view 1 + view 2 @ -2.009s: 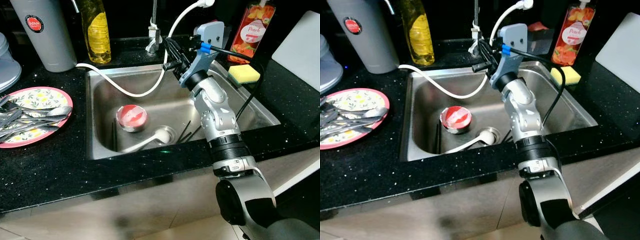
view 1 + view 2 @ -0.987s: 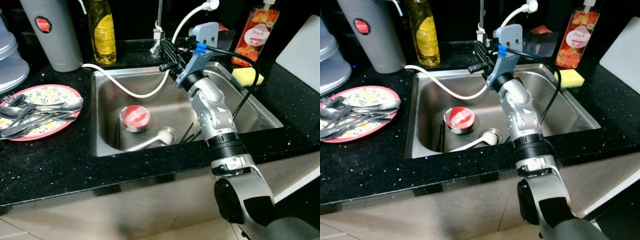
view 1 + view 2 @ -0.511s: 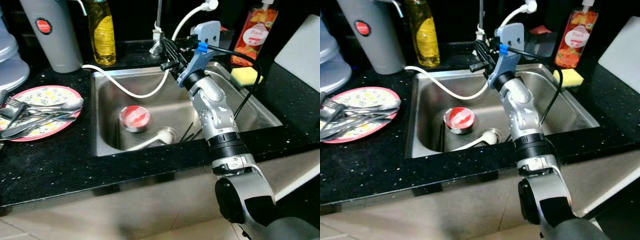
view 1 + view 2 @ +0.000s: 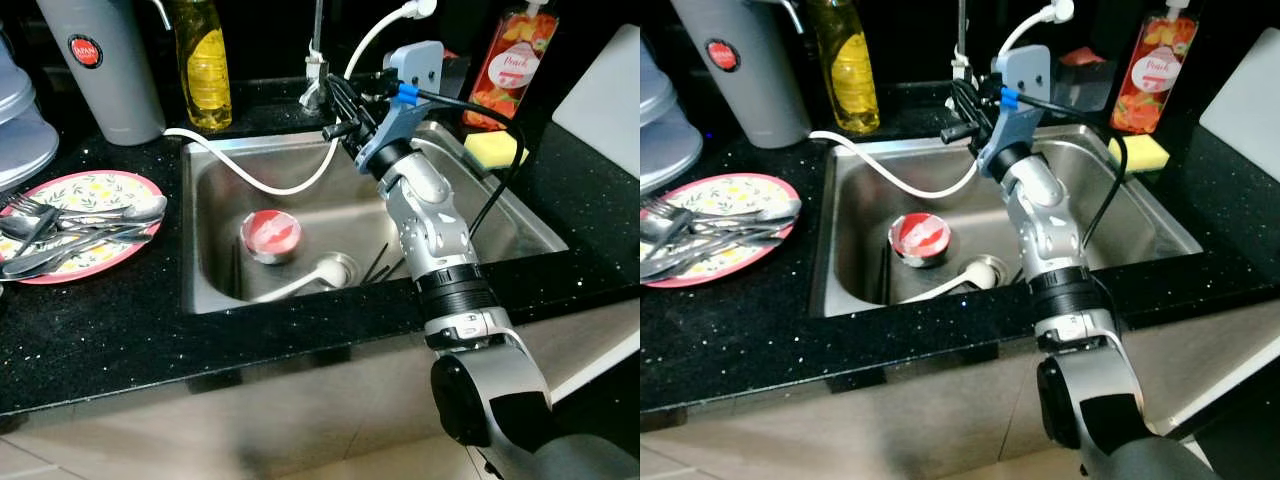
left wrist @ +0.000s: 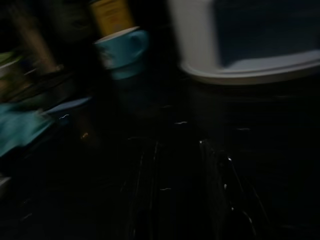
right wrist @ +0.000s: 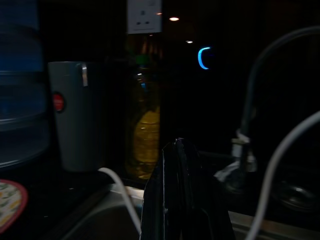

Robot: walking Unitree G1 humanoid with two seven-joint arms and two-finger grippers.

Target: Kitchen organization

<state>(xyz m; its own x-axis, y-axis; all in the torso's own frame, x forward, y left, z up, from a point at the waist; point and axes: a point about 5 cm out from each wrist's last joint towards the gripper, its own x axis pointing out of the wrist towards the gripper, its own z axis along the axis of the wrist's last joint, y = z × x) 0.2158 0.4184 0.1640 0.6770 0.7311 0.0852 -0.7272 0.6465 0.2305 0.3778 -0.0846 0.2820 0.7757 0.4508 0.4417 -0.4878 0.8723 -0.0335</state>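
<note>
Right gripper (image 4: 340, 108) of mine hangs over the back rim of the sink (image 4: 215, 290), my silver arm reaching up across the basin from the near edge. From my right wrist view the two black fingers (image 6: 182, 200) lie pressed together into one narrow wedge, with nothing between them. They point toward the faucet (image 4: 315, 70) and the white hose (image 4: 262, 183) that loops just beside them, down along the sink's rear wall.

Below my gripper, on the basin floor, sits a small steel bowl with a red inside (image 4: 269, 235). Just beside it, toward me, a white ladle (image 4: 300, 282) lies with its round end over the drain, and a few dark chopsticks (image 4: 378, 265) rest next to my forearm.

Beyond my fingertips, on the black counter (image 4: 120, 330) behind the sink, stand a yellow oil bottle (image 4: 204, 62) and, further to my left, a grey jug with a red badge (image 4: 98, 62). Well off to the left of my gripper a pink floral plate (image 4: 72, 222) carries a heap of forks and spoons (image 4: 75, 225). To the right of my gripper a yellow sponge (image 4: 496, 149) sits at the sink's corner, with a peach soap bottle (image 4: 502, 62) behind it.

My left gripper (image 5: 175, 195) hangs in the dark; I cannot tell how its fingers stand.
</note>
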